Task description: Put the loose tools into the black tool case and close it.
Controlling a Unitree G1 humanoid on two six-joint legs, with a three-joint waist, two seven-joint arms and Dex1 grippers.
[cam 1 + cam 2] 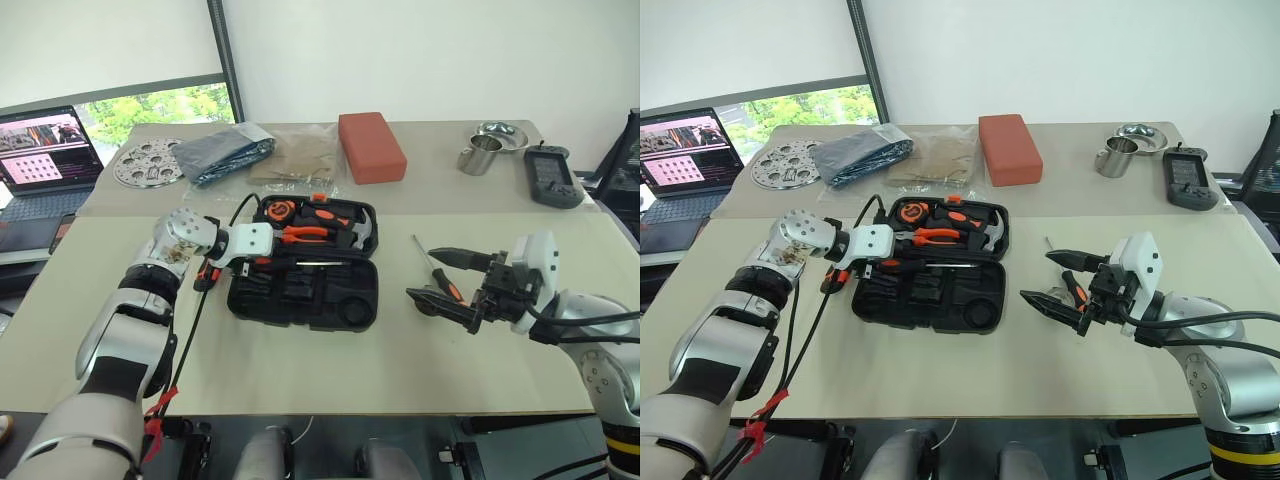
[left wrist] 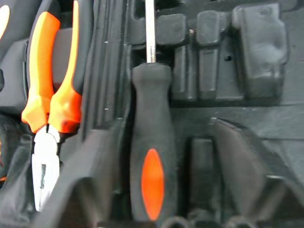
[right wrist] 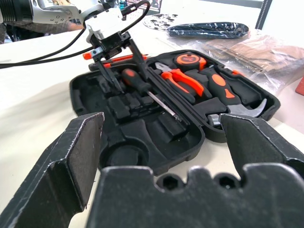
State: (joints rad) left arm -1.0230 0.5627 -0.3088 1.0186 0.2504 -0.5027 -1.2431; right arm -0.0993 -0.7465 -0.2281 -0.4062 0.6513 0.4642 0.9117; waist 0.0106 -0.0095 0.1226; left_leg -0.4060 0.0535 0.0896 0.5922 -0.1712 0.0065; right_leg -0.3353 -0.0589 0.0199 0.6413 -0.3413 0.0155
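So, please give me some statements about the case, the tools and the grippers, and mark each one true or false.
1. The case lies open. True.
2. A screwdriver lies inside the case. True.
3. The right gripper holds a screwdriver. False: it is open and holds nothing.
4. The pliers lie on the table outside the case. False: they sit in the case.
5. The left gripper is above the case. True.
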